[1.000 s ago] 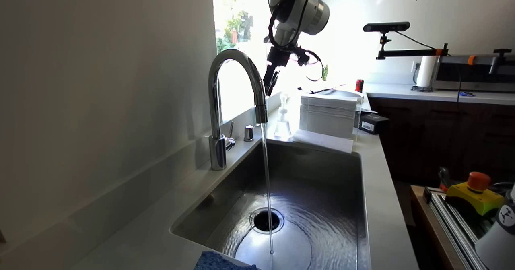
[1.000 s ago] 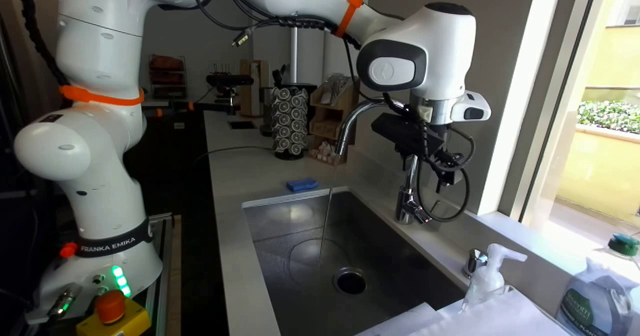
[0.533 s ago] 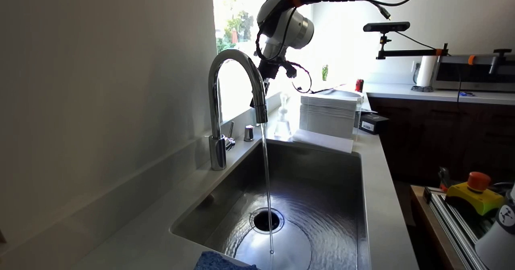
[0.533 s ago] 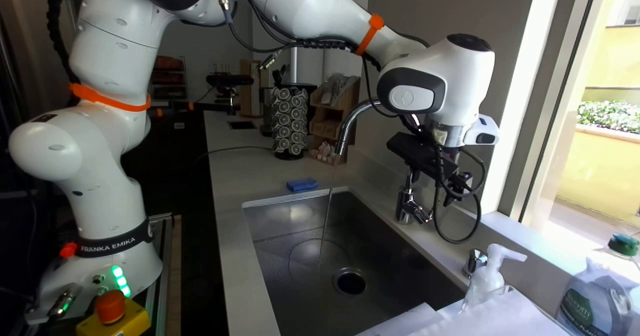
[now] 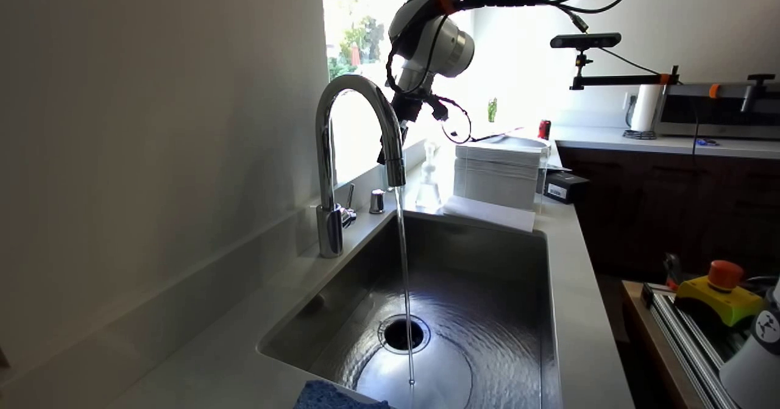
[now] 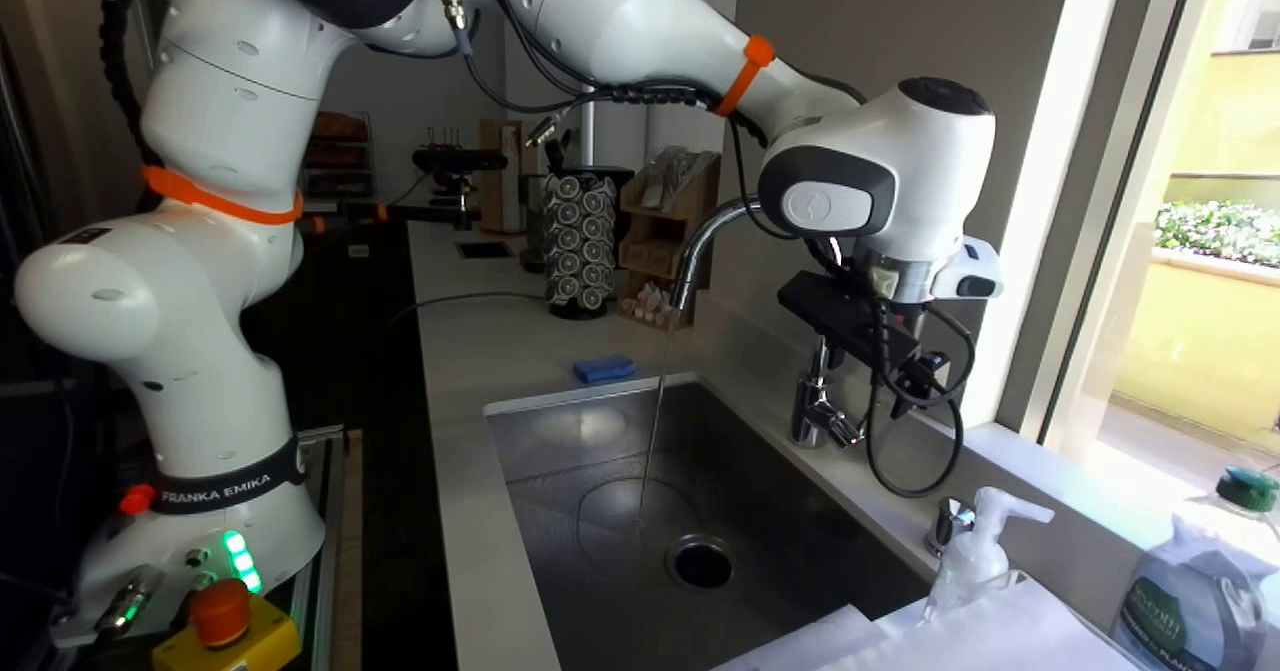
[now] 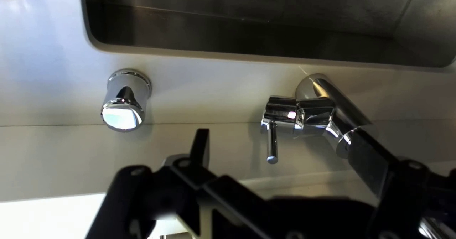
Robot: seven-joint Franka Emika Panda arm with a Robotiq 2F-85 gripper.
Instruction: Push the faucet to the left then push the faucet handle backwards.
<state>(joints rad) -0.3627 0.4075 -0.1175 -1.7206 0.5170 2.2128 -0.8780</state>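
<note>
Chrome cylinder (image 7: 132,86) near faucet handle (image 7: 272,143)

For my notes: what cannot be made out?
Faucet arch, in an exterior view: partly hidden by the arm.
End effector, in an exterior view: partly behind the spout.
Green-capped bottle, in an exterior view: cut off by bottom edge.
Sink, wrist view: cut off by top edge.

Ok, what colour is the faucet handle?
Shiny silver; the faucet handle shows best in the wrist view.
</note>
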